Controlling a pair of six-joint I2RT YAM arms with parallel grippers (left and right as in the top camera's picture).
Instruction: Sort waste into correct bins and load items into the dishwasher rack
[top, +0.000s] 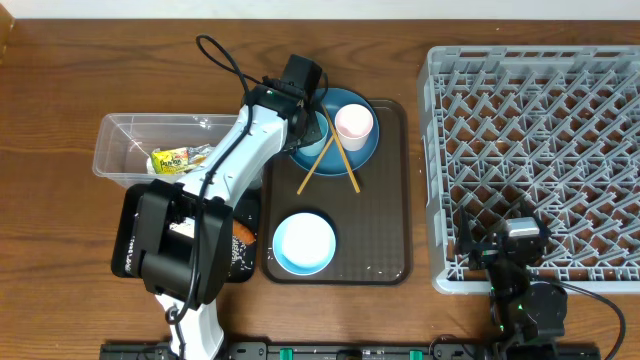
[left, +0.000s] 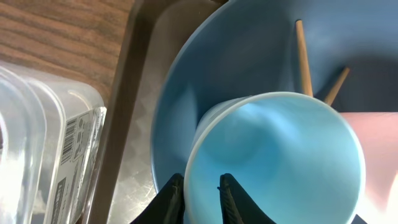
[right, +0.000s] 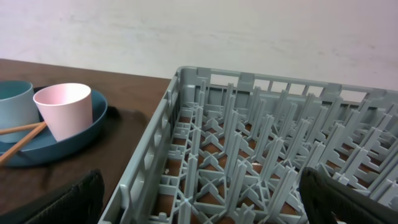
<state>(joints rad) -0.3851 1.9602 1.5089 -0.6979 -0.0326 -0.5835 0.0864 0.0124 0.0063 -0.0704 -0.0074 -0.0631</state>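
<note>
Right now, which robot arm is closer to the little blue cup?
Left. Its fingers straddle the rim of the little blue cup, one inside, one outside. The right arm sits far off, at the near edge of the gray rack.

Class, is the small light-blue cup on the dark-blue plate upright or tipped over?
Upright: the light-blue cup stands mouth up on the plate beside the pink cup; the left wrist view shows its inside empty.

Two cups (right: 64, 109) (right: 13, 102), two chopsticks (top: 315, 168) (top: 347, 168), one plate (top: 366, 150), one bowl (top: 303, 243) (perhaps one carrot (top: 243, 233))
</note>
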